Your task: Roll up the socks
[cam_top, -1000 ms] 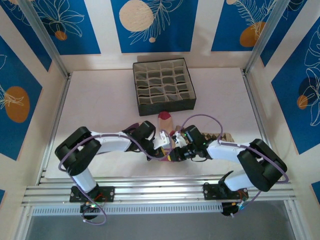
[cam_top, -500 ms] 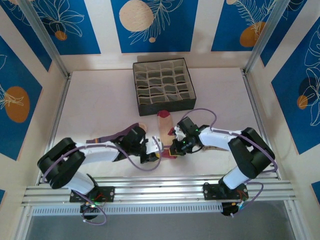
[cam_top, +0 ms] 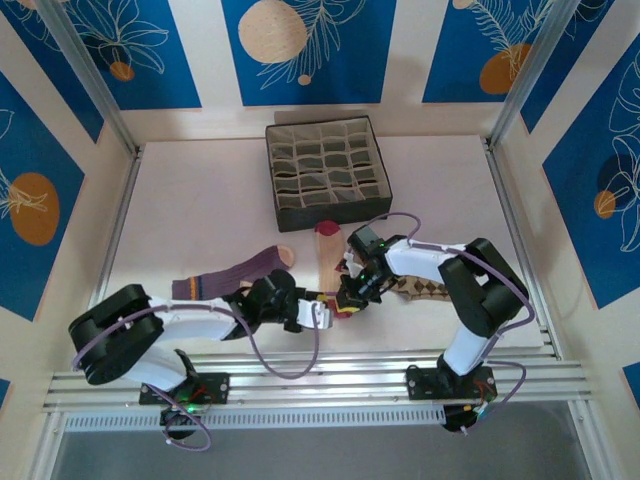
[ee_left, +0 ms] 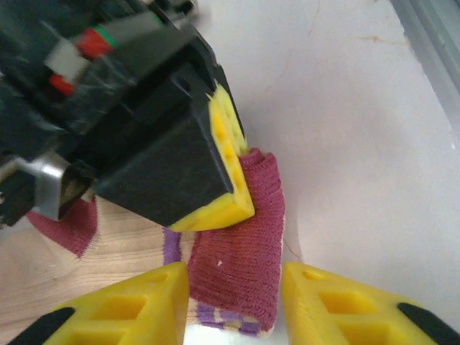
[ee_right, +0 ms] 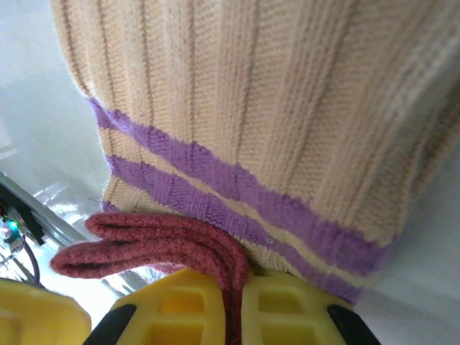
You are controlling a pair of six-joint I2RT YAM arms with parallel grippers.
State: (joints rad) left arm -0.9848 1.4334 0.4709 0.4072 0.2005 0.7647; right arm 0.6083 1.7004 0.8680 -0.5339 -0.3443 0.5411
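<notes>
The beige sock [cam_top: 327, 258] lies lengthwise at mid-table, maroon toe pointing to the box. Its purple-striped body [ee_right: 251, 108] fills the right wrist view. My right gripper [cam_top: 348, 293] [ee_right: 237, 305] is shut on the sock's maroon cuff [ee_right: 165, 248], which is folded over. My left gripper [cam_top: 322, 312] [ee_left: 236, 305] is open, and its yellow fingers [ee_left: 136, 305] stand on either side of that folded cuff [ee_left: 241, 251]. The right gripper's finger [ee_left: 219, 162] presses the cuff from above. The dark purple sock [cam_top: 235, 272] lies flat to the left. The diamond-patterned sock [cam_top: 425, 290] lies under the right arm.
The grey compartment box [cam_top: 328, 170] stands at the back centre, just beyond the beige sock's toe. An aluminium rail [cam_top: 320, 385] runs along the near edge, close behind both grippers. Walls close in the table's left and right sides.
My left gripper has opened and risen a little. The right gripper moved slightly farther in, still pinching the cuff. The purple sock is now uncovered.
</notes>
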